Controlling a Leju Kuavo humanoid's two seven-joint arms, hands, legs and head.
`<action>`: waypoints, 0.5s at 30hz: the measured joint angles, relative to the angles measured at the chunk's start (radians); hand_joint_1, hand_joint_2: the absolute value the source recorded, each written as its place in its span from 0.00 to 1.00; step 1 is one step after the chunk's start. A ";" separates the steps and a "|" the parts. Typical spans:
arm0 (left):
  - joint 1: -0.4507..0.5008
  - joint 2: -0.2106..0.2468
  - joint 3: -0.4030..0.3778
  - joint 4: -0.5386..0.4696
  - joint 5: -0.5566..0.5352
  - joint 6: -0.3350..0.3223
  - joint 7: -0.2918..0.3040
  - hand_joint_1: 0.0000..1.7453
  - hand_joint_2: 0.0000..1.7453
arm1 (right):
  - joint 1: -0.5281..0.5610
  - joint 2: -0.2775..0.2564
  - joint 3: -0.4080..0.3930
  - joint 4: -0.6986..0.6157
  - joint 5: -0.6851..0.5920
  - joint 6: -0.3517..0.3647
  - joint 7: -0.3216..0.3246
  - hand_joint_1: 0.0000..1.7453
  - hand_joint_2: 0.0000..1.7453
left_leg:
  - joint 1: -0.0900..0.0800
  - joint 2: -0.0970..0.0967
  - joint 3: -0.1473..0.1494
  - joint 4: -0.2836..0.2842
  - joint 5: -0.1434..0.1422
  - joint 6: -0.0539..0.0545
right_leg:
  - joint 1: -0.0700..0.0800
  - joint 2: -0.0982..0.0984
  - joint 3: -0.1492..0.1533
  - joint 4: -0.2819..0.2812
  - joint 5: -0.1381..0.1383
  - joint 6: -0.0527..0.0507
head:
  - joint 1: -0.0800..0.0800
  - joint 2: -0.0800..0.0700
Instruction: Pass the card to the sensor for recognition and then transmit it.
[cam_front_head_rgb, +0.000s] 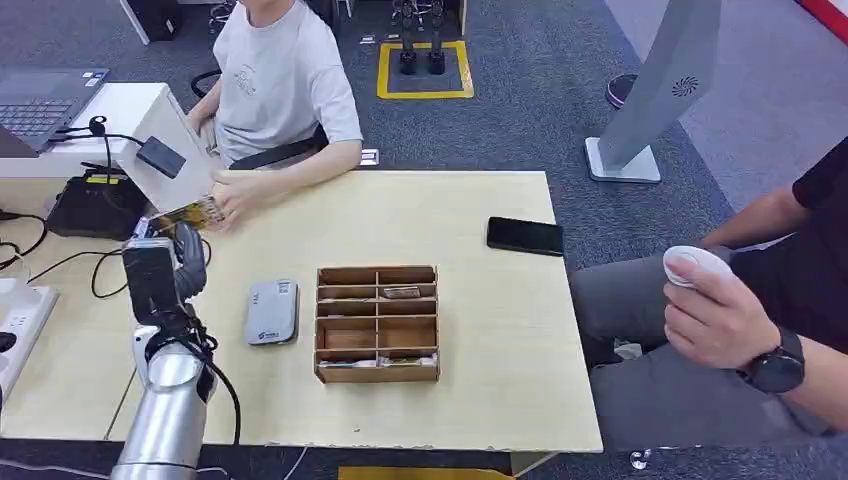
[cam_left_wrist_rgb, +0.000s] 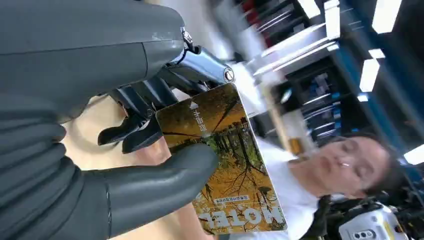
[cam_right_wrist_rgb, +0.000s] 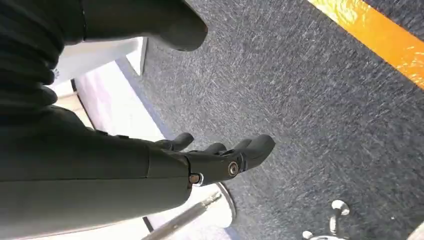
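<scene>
Before me lies a pale wooden tabletop, and beyond its far edge the floor is dark grey carpet. A yellow square outline is marked on that carpet. To my right a white slanted stand rises from a flat base, and past it the floor turns lighter grey. At my far left sits a white desk carrying a laptop. Bright ceiling light panels glow overhead.
</scene>
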 joint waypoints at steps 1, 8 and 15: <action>-0.015 0.007 -0.011 0.000 -0.084 0.021 0.007 1.00 1.00 | -0.003 0.000 0.000 -0.001 0.003 0.006 0.000 0.00 1.00 | 0.000 0.000 0.000 0.000 0.000 0.000 | 0.000 0.000 0.000 0.000 0.000 0.000 | 0.000 0.000; -0.108 0.078 -0.074 0.018 -0.518 0.151 0.074 1.00 1.00 | -0.008 0.000 0.000 -0.003 0.024 0.022 -0.017 0.00 1.00 | 0.000 0.000 0.000 0.000 0.000 0.000 | 0.000 0.001 0.000 0.000 0.001 -0.001 | 0.000 0.000; -0.132 0.096 -0.058 0.041 -0.863 0.184 0.055 1.00 1.00 | -0.007 -0.004 0.000 -0.003 0.034 0.027 -0.031 0.00 1.00 | 0.000 0.001 0.000 0.000 0.000 0.000 | 0.000 0.001 0.000 0.000 0.001 -0.001 | 0.000 0.000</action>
